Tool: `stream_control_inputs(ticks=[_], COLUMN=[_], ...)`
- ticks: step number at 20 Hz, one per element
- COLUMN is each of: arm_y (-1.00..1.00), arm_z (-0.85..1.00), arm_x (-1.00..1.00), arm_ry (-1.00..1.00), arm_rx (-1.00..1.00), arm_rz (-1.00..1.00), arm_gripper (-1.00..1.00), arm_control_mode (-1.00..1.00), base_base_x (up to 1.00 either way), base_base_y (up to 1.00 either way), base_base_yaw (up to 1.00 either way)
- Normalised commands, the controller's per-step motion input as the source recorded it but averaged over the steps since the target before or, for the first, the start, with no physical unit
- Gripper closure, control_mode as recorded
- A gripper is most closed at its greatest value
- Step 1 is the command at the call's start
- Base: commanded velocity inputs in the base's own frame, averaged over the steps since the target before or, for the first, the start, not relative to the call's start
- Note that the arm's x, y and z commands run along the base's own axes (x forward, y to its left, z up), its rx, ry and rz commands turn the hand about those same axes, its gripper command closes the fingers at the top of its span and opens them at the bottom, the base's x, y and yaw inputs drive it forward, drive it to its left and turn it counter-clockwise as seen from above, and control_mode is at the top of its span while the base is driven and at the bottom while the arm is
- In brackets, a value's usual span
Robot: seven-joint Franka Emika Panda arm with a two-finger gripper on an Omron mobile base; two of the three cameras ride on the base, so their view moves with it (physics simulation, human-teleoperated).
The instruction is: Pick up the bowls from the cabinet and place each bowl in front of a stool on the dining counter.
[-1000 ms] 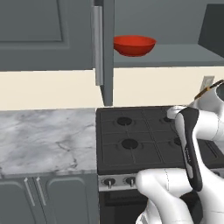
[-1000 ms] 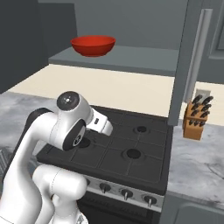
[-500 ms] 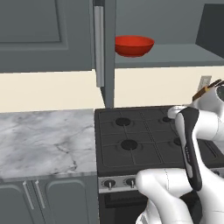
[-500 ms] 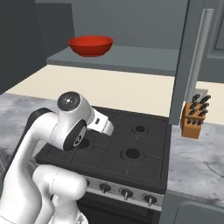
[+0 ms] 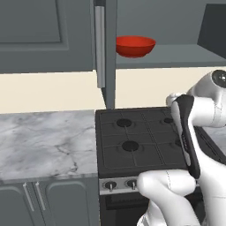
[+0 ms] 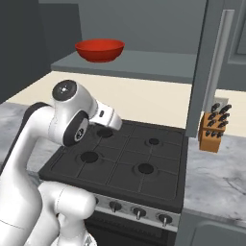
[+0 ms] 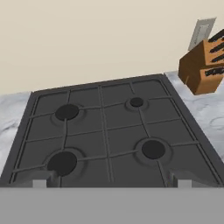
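The red bowl (image 5: pixel 135 46) sits on the open shelf of the upper cabinet (image 5: pixel 167 55), well above the stove (image 5: pixel 137 139) and just inside the swung-out cabinet door (image 5: pixel 106 44). It is wide, shallow and glossy, with a smooth rounded wall and a thin rim. In the right base view the same bowl (image 6: pixel 100 49) rests near the shelf's front edge. A second, wood-grain bowl cannot be made out in these views.

The end effector (image 7: pixel 109 183) hangs low over the cooktop with its jaws spread wide and nothing between them; the hand view looks down on the matte black grates and four round burners, with a brown wooden knife block (image 7: pixel 204 65) on the veined marble countertop (image 5: pixel 44 141) beside the stove.

Judging from this, the reach up to the shelf is the risky part. The door's edge and its long grey bar handle (image 5: pixel 100 44) stand close beside the bowl, so a wide swing of the arm could strike them. The bowl's slick, sloping wall offers little to pinch; a grip set too shallow on the rim may slip, tipping it off the shelf onto the stove. A push instead of a clean pinch could slide it deeper into the cabinet.
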Motion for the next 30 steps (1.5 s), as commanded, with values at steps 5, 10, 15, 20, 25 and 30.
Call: stream_control_inputs(ticks=[5, 10, 15, 20, 25, 30], arm_y=[0.04, 0.00, 0.07, 0.06, 0.08, 0.15], arm_z=[0.12, 0.23, 0.52, 0.81, 0.57, 0.03], arm_x=[0.07, 0.00, 0.06, 0.07, 0.17, 0.46], arm_ry=[0.00, -0.07, -0.09, -0.01, 0.00, 0.00], arm_rx=[0.04, 0.17, 0.11, 0.09, 0.09, 0.01], arm_rz=[-0.07, 0.00, 0.01, 0.05, 0.05, 0.01], arm_gripper=[-1.00, -1.00, -1.00, -1.00, -1.00, -1.00], arm_control_mode=[-1.00, -1.00, -1.00, -1.00, -1.00, -1.00], base_base_x=[0.00, 0.00, 0.00, 0.00, 0.00, 0.00], base_base_y=[0.00, 0.00, 0.00, 0.00, 0.00, 0.00], base_base_yaw=[0.00, 0.00, 0.00, 0.00, 0.00, 0.00])
